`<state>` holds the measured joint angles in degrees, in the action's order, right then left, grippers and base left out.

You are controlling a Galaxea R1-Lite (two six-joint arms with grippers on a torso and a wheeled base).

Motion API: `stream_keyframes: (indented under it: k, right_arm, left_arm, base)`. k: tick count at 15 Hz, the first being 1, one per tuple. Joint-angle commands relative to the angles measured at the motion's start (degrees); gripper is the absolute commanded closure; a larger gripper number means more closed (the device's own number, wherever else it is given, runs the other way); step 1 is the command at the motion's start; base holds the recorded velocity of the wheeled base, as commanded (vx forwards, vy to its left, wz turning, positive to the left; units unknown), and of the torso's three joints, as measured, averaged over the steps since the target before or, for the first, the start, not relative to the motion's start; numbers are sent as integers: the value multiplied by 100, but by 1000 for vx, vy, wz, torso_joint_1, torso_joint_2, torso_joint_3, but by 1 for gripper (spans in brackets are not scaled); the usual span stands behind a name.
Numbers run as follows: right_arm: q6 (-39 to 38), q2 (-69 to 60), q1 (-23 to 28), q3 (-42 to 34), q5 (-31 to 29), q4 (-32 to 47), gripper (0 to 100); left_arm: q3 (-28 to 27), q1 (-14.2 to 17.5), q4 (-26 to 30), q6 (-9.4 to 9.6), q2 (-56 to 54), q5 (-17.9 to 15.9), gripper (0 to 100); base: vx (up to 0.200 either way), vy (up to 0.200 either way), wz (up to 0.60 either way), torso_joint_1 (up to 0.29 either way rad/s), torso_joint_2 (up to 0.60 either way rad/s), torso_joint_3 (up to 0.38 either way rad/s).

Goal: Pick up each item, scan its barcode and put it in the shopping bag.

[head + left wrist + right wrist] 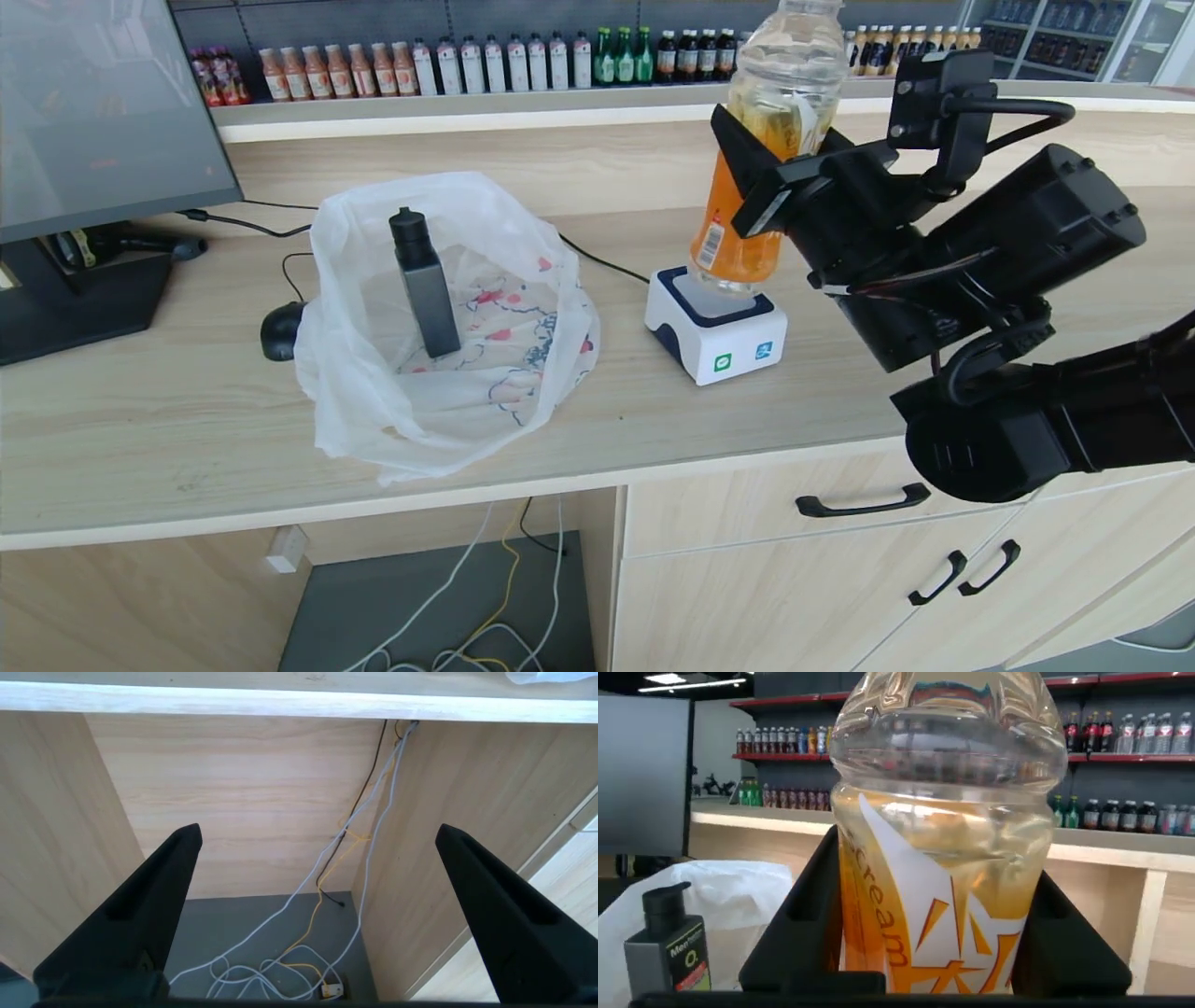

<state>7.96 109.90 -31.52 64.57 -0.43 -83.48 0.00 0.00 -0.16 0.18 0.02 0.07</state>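
The right gripper [780, 140] is closed on an orange drink bottle [747, 215], its two black fingers pressed against opposite sides of the bottle's upper half. The bottle's long axis is nearly upright, leaning slightly towards 1 o'clock, with the neck up and the base down. The base hovers just over the top window of the white barcode scanner [714, 322] on the tabletop [140, 439]; whether they touch is unclear. A barcode patch low on the label faces about 7 o'clock.

At 9 o'clock from the scanner the white plastic shopping bag [373, 392] lies open, with a grey pump bottle [425, 289] upright inside. A black mouse [278, 331] sits just beside the bag at 9 o'clock.

The left gripper [318, 835] is spread wide and holds nothing, below the tabletop edge, facing loose cables [308, 952].
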Motion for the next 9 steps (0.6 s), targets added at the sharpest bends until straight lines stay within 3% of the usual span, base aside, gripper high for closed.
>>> stream_keyframes:
  k: [1,4,9]
  right_arm:
    - [-67,-3,-73,11,-116,-98,100]
    - [-286,-12,-47,11,-617,-239,100]
    - [-154,-83,-91,-15,-660,-344,100]
  left_arm:
    - [0,0,-2,-1,-2,1,0]
    - [0,0,-2,-1,-2,1,0]
    - [0,0,-2,8,-2,1,0]
  base:
    - [0,0,0,0,0,0]
    - [0,0,0,0,0,0]
    - [0,0,0,0,0,0]
